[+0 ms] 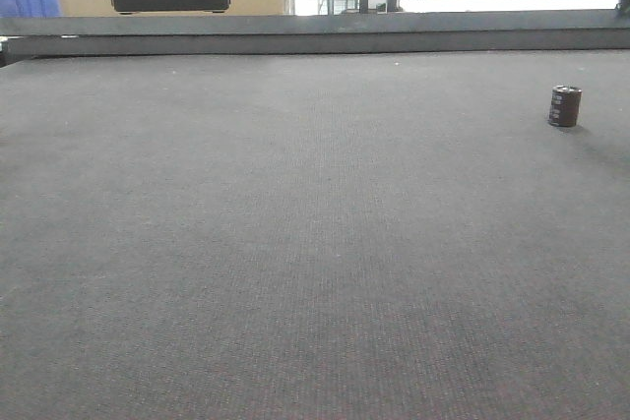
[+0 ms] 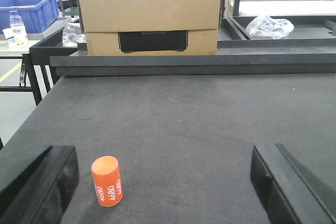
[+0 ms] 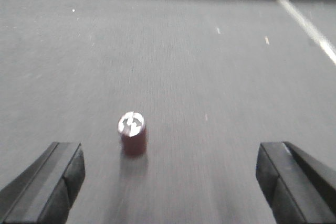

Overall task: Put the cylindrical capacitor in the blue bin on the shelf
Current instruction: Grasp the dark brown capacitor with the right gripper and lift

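The dark bench (image 1: 295, 243) is broad. The right pincer (image 3: 170, 182) gapes wide and empty, as does the left pincer (image 2: 165, 182). The cylindrical capacitor (image 3: 132, 134) stands upright on the bench's right side, just ahead of the right pincer, left of centre between its 2 fingers. The right arm seems nearer.

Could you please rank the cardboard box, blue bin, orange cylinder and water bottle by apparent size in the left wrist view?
1. Cardboard box
2. Blue bin and orange cylinder: look alike; the cylinder is nearer the camera
3. Water bottle
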`<act>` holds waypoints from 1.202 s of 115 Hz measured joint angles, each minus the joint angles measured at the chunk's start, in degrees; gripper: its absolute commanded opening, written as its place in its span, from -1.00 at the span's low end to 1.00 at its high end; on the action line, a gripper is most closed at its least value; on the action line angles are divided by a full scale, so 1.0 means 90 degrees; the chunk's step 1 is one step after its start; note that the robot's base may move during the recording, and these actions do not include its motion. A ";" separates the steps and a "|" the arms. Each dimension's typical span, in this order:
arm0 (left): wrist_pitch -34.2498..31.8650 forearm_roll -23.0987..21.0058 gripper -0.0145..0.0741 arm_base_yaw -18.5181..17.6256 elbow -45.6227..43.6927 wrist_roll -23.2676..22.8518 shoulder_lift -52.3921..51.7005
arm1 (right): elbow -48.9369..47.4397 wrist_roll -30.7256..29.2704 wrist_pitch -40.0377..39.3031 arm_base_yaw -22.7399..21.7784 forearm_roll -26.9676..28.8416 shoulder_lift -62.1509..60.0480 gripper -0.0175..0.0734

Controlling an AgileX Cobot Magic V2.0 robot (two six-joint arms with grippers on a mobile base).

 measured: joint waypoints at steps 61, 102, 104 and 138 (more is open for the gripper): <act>0.0094 0.0000 0.62 0.0000 0.0000 0.0000 0.0283 | -0.1538 0.0581 -0.2273 0.0012 -0.0610 0.2911 0.64; 0.0132 0.0000 0.62 0.0000 0.0000 0.0000 0.0762 | -0.2082 0.0668 -0.2297 0.0094 -0.1054 0.3870 0.64; 0.0132 0.0000 0.62 0.0000 0.0000 0.0000 0.0775 | -0.2082 0.0668 -0.2314 0.0095 -0.1074 0.3893 0.64; 0.0037 0.0000 0.62 0.0000 0.0000 0.0000 0.0776 | -0.2092 0.0668 -0.2658 0.0095 -0.1089 0.4062 0.00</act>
